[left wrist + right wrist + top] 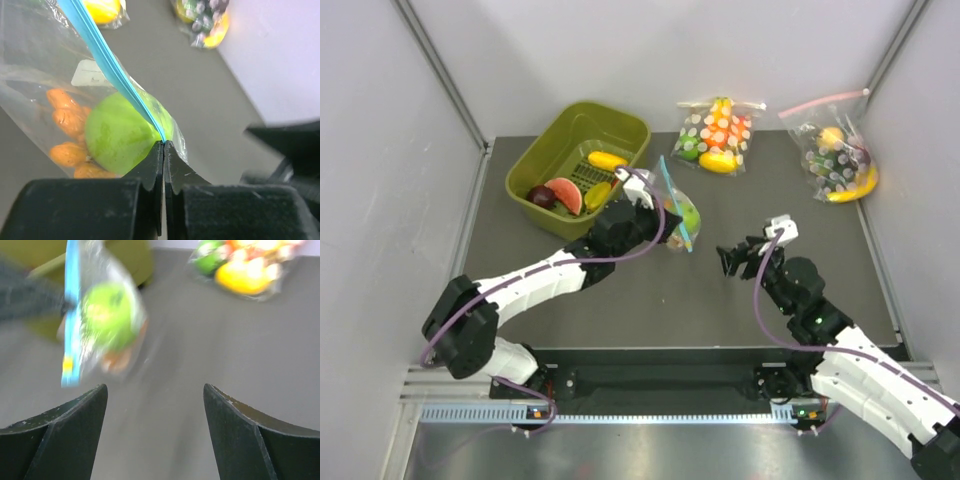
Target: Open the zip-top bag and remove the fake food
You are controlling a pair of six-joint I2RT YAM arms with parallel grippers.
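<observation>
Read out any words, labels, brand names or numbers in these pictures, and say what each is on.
None readable. The sticker on the zip-top bag is too blurred to show any print. The dotted bags and the green bin carry no visible lettering.

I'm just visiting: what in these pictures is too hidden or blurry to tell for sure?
- Left wrist view: the zip-top bag has its blue strip cut off by the top edge, so open or sealed is unclear.
- Same view: the green fruit and the left gripper cover some orange pieces; no count possible.
- Right wrist view: blur smears the bag's contents.
- Top view: bag too small for detail.
</observation>
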